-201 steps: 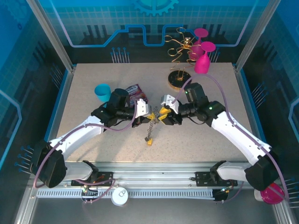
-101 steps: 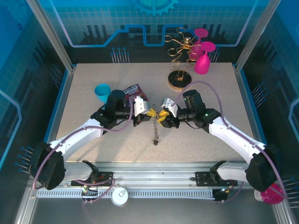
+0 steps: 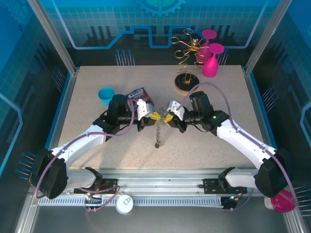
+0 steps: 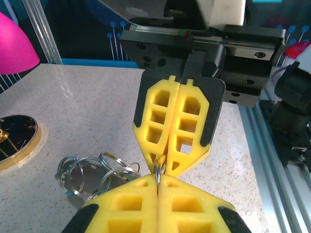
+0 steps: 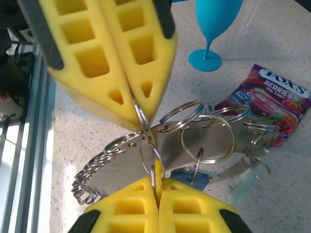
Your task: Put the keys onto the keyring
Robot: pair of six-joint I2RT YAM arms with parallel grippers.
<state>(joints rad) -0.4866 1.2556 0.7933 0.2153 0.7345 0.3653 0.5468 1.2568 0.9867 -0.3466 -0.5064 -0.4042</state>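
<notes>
Above the middle of the speckled surface (image 3: 194, 151), the two arms meet nose to nose, so the biggest hazard is the arms themselves. An uneven pull, with one drawing back faster than the other, would load the thin metal strung between them and tear it from one grip.

The left gripper (image 3: 154, 117) has its jaws pressed together on a thin wire loop of the keyring (image 5: 208, 139). The right gripper (image 3: 168, 119) faces it tip to tip, its jaws closed on what looks like the thin yellow edge of one of the keys (image 5: 156, 171), where a loop passes through it. Both holds sit at the very tips of soft foam pads, so a small twist could let the metal slide out.

The snack packet (image 3: 140, 94) lies just behind the left gripper, and a dropped bundle could land against it and be awkward to pick up again. The chain (image 3: 158, 132) dangles from the pinch toward the surface, and its swing could snag a pad or drag the bundle sideways.

The loops are bunched and overlapping, so the key might go onto the wrong one or jam halfway at a split. A blue-headed key (image 5: 194, 178) hangs among them, beside another too blurred to identify. Either could swing into the gap and block the threading.
</notes>
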